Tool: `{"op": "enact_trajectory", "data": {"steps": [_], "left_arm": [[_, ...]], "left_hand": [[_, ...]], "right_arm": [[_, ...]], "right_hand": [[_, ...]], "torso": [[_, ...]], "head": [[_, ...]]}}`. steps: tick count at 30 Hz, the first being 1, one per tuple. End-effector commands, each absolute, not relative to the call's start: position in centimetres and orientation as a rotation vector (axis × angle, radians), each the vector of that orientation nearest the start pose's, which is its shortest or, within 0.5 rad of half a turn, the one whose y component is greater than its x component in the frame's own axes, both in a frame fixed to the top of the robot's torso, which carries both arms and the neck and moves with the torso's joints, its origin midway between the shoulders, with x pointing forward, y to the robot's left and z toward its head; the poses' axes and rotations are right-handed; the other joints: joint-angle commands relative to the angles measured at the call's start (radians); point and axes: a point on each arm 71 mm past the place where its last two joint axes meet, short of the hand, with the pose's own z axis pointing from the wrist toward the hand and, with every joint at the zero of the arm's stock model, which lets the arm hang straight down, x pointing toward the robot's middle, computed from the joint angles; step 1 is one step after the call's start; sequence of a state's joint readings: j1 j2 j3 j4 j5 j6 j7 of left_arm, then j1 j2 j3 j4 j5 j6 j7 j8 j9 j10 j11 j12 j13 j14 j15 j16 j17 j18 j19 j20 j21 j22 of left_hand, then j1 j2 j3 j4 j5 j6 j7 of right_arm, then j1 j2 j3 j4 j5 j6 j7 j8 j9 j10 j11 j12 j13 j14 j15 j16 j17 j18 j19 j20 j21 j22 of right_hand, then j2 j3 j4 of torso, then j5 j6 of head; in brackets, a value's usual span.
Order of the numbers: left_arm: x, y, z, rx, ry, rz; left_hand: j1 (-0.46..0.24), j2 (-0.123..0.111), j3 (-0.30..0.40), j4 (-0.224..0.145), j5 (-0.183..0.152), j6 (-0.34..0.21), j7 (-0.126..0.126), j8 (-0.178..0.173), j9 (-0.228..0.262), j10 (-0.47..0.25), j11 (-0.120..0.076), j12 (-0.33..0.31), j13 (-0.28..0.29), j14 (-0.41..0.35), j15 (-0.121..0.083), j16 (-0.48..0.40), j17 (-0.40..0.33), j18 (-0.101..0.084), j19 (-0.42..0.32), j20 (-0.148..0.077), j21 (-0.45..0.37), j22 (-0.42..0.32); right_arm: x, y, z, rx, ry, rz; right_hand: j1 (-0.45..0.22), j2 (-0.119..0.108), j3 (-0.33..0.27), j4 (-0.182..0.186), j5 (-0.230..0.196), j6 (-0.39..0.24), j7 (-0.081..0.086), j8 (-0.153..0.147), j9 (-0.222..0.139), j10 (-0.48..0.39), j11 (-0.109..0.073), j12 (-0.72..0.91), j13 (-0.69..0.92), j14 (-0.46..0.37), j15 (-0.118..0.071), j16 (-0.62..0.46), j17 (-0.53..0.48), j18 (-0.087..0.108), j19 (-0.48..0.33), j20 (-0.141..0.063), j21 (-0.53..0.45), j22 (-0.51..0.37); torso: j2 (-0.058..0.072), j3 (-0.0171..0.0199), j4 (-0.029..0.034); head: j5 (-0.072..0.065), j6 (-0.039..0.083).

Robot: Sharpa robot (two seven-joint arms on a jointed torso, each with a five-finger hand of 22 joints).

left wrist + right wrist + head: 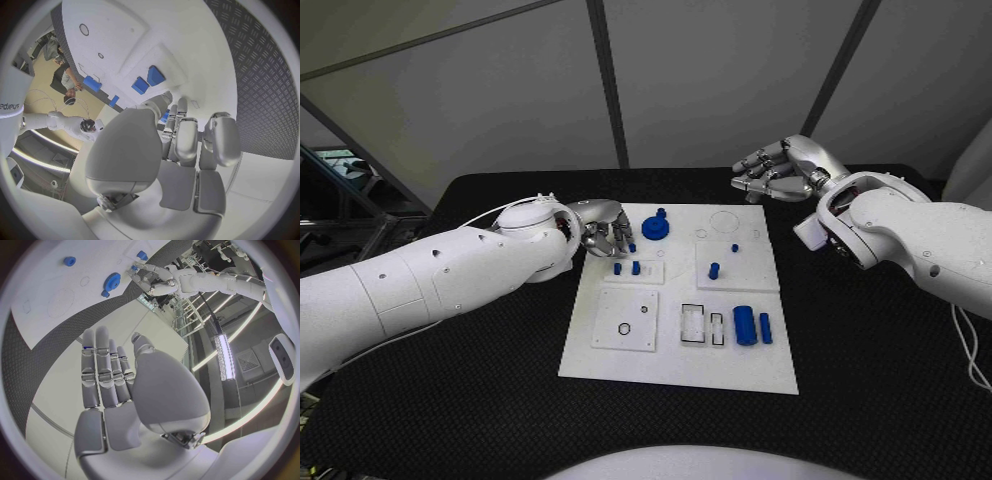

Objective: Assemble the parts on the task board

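The left hand's (599,232) fingers (186,140) were curled downward over the far left part of the task board (678,372), their tips just beside a pair of small blue pegs (626,268) standing in a raised white block; in the left wrist view a sliver of blue showed between the fingers, but whether anything was pinched there could not be told. The right hand (783,170) hung above the tabletop (473,400) beyond the board's far right corner, its fingers (103,375) lying close together, loosely bent and holding nothing. The board was a white rectangular plate lying in the middle of the black tabletop, carrying several raised white blocks with cut-out recesses. A blue gear-like part (655,228) stood near its far edge just beside the left hand, a small blue peg (714,270) stood in the block toward the right edge, and two blue cylinders (751,326) lay side by side near the right edge toward the near end. The left hand's fingertips were visible in the head view.
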State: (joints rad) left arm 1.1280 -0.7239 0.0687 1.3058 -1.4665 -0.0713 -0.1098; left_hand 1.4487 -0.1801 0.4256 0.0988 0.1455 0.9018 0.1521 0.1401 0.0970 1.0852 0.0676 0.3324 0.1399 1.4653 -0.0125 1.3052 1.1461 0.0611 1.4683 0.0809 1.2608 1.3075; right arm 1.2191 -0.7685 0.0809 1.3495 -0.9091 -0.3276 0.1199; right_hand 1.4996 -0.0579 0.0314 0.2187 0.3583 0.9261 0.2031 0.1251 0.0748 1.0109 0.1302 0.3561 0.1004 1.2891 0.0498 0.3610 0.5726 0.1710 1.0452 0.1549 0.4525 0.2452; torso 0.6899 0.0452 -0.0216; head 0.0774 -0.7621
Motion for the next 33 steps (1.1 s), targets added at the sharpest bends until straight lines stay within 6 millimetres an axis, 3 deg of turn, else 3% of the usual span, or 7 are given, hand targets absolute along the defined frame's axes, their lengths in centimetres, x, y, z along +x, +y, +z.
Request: {"op": "enact_trajectory", "data": {"steps": [1,7,9,13,21,25,33], "left_arm": [[52.1,20.7,-21.1,0.109,1.86,-0.557],[52.0,22.1,-20.2,0.04,1.754,-0.607],[51.9,22.7,-19.8,-0.006,1.715,-0.643],[51.5,24.5,-18.9,-0.202,1.626,-0.774],[50.3,27.4,-18.2,-0.735,1.504,-1.173],[49.3,27.9,-18.0,-0.887,1.467,-1.363],[48.2,27.7,-17.5,-0.965,1.414,-1.503]], "left_hand": [[0.0,-0.007,0.006,0.0,-0.004,-0.009,0.001,-0.005,-0.003,0.005,0.006,-0.003,-0.001,0.008,0.005,0.003,-0.003,0.008,0.0,0.006,-0.005,0.059],[0.006,0.0,0.019,-0.008,0.0,0.034,-0.007,0.013,0.001,0.017,0.001,0.0,0.003,0.004,0.001,0.001,-0.012,0.01,-0.003,0.005,-0.014,0.056],[0.004,0.0,0.023,-0.009,0.001,0.051,-0.009,0.02,0.002,0.019,0.001,-0.001,0.003,0.005,0.001,0.008,-0.003,0.012,-0.007,0.006,-0.024,0.05],[-0.019,-0.007,0.017,0.001,-0.001,0.068,-0.008,0.025,0.002,0.023,0.004,-0.001,0.005,-0.02,0.004,-0.043,-0.081,0.029,-0.036,0.008,-0.104,0.001],[-0.032,0.011,0.016,0.006,0.0,0.097,0.006,0.036,0.0,-0.003,0.019,-0.008,0.004,-0.158,0.016,-0.286,-0.404,0.084,-0.167,0.02,-0.415,-0.189],[-0.031,0.015,0.013,0.001,0.003,0.097,0.006,0.036,-0.002,0.005,0.017,0.001,0.008,-0.165,0.017,-0.299,-0.422,0.085,-0.174,0.021,-0.433,-0.201],[-0.043,0.015,-0.004,0.002,0.002,0.1,0.003,0.038,-0.004,0.009,0.015,0.01,0.012,-0.183,0.016,-0.322,-0.457,0.091,-0.19,0.022,-0.474,-0.227]], "right_arm": [[53.3,-21.9,-14.2,0.258,1.604,0.945],[53.0,-22.6,-14.3,0.139,1.631,0.864],[52.8,-22.7,-14.4,0.088,1.638,0.836],[52.0,-22.6,-14.7,-0.048,1.65,0.757],[50.6,-21.5,-15.5,-0.27,1.637,0.59],[50.2,-21.1,-16.2,-0.321,1.641,0.529],[49.4,-19.6,-17.8,-0.391,1.664,0.492]], "right_hand": [[0.026,0.003,0.013,-0.02,-0.026,0.025,-0.01,0.014,0.003,0.019,-0.013,-0.004,-0.007,0.048,-0.013,0.023,0.009,0.015,0.036,-0.016,0.025,0.013],[0.103,0.016,0.098,-0.085,-0.036,0.106,-0.046,0.029,0.006,0.118,-0.05,-0.038,-0.03,0.216,-0.062,0.131,0.06,0.011,0.149,-0.077,0.165,0.094],[0.083,-0.001,0.136,-0.086,-0.047,0.121,-0.052,0.014,0.0,0.147,-0.055,-0.088,-0.037,0.226,-0.068,0.313,0.191,0.007,0.15,-0.081,0.233,0.141],[0.046,-0.029,0.185,-0.079,-0.097,0.134,-0.051,-0.01,-0.004,0.177,-0.057,-0.162,-0.035,0.236,-0.069,0.637,0.439,-0.003,0.162,-0.076,0.369,0.274],[0.005,-0.067,0.207,-0.067,-0.137,0.135,-0.054,-0.033,-0.005,0.157,-0.051,-0.229,-0.037,0.242,-0.056,0.796,0.565,-0.021,0.189,-0.068,0.506,0.435],[-0.005,-0.082,0.214,-0.066,-0.14,0.123,-0.05,-0.048,-0.007,0.128,-0.041,-0.257,-0.036,0.24,-0.049,0.828,0.588,-0.024,0.186,-0.061,0.531,0.461],[-0.013,-0.093,0.222,-0.07,-0.142,0.108,-0.045,-0.059,-0.006,0.112,-0.035,-0.27,-0.034,0.24,-0.045,0.887,0.634,-0.029,0.193,-0.052,0.579,0.515]], "torso": [[-0.001,-0.0009,0.0009],[-0.002,-0.0006,0.0002],[-0.001,-0.0001,-0.0005],[-0.001,0.0,-0.0015],[0.0,0.0001,-0.0015],[0.0,-0.0046,-0.0009],[0.001,-0.001,0.0]], "head": [[0.0,0.002],[-0.005,0.018],[-0.012,0.023],[-0.039,0.029],[-0.081,0.039],[-0.099,0.046],[-0.089,0.041]]}}
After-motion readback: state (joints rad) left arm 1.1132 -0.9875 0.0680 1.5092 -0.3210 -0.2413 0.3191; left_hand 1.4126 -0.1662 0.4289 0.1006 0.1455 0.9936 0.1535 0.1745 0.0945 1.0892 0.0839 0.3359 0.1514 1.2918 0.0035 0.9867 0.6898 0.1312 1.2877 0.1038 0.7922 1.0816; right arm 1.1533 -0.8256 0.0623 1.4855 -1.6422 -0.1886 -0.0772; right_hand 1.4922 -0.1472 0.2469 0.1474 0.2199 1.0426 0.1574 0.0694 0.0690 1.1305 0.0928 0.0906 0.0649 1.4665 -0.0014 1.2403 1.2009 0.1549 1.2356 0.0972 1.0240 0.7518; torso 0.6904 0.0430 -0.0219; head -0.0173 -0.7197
